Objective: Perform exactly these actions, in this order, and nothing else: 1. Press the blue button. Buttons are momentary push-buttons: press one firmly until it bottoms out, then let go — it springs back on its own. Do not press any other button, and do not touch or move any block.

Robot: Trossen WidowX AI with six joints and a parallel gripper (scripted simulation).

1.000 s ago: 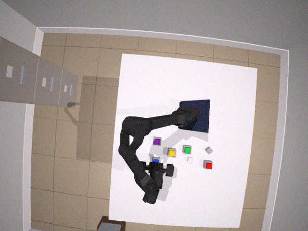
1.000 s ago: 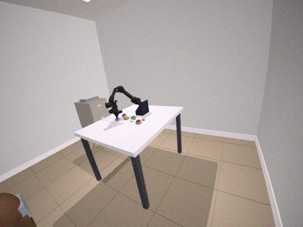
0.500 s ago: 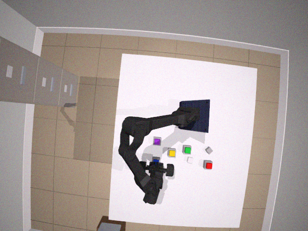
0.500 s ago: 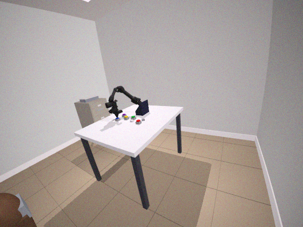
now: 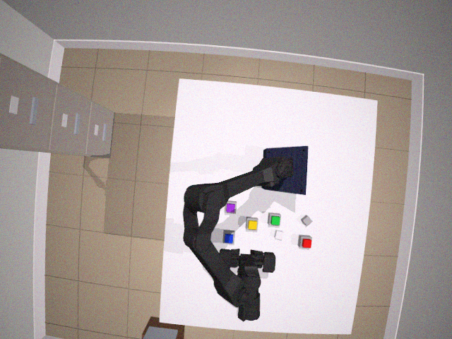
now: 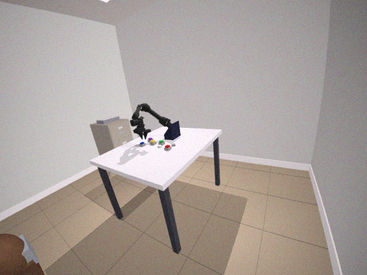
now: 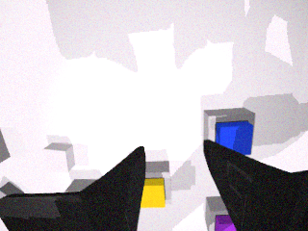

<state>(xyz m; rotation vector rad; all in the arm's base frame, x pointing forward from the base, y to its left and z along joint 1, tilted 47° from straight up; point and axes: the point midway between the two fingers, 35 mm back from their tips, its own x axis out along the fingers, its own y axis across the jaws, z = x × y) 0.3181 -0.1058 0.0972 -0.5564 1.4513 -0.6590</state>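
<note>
A white table [image 5: 320, 120] on dark legs stands on a tiled floor [image 6: 281, 213], with a beige cabinet [image 6: 106, 134] beside its far edge. On the table a dark blue base plate [image 5: 301, 153] carries a black arm [image 5: 204, 204] that bends out and back over the table top. The gripper [image 7: 173, 151] hangs above the table with its two fingers parted about halfway and nothing between them. Five buttons sit in grey housings: the blue button [image 5: 228, 237] is uncovered, just beside the arm's forearm in the top view and just off the right fingertip in the wrist view (not under it). Near it are a purple button [image 5: 230, 207], a yellow button [image 5: 252, 224], a green button [image 5: 275, 219] and a red button [image 5: 306, 243]. Two small blocks lie among them, one white [image 5: 278, 234] and one grey [image 5: 306, 219]
</note>
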